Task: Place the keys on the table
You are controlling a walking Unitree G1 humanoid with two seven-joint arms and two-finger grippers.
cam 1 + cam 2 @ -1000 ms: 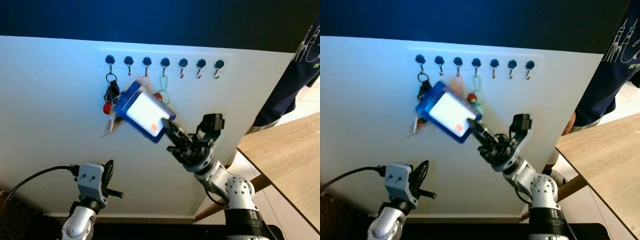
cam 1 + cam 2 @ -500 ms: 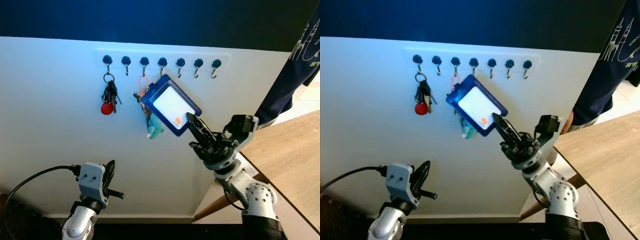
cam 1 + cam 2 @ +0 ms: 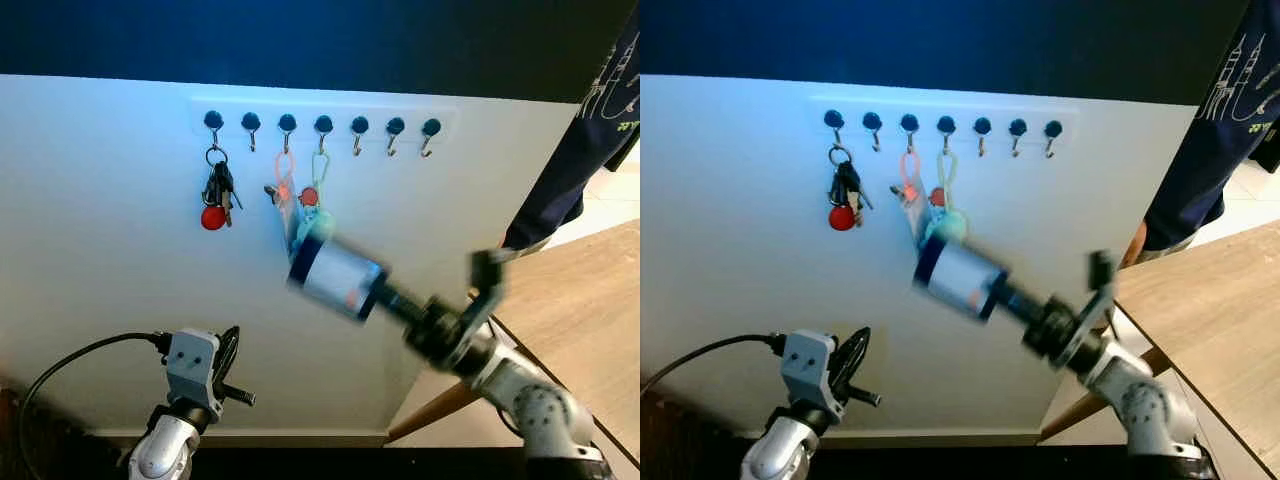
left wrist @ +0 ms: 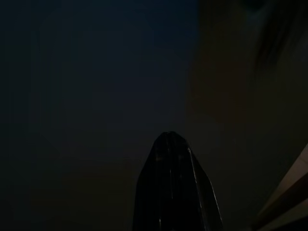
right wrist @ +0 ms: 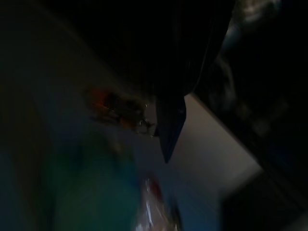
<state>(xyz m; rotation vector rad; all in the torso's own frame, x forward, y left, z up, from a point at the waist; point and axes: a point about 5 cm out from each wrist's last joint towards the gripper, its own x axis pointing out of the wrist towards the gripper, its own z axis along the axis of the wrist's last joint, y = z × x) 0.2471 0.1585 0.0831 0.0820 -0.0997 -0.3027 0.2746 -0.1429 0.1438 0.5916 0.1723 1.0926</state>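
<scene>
Right gripper (image 3: 385,297) blurred at frame centre, clamped on blue-framed badge holder with white card (image 3: 335,277), evidently for carrying toward wooden table (image 3: 590,300) at right edge. Left gripper (image 3: 230,352) low left (finger state indeterminable). Key bunch with red tag (image 3: 217,195) hanging upper left.

The right hand (image 3: 385,297) has swung the blue card holder (image 3: 335,277) lower and away from the hooks (image 3: 322,124).
</scene>
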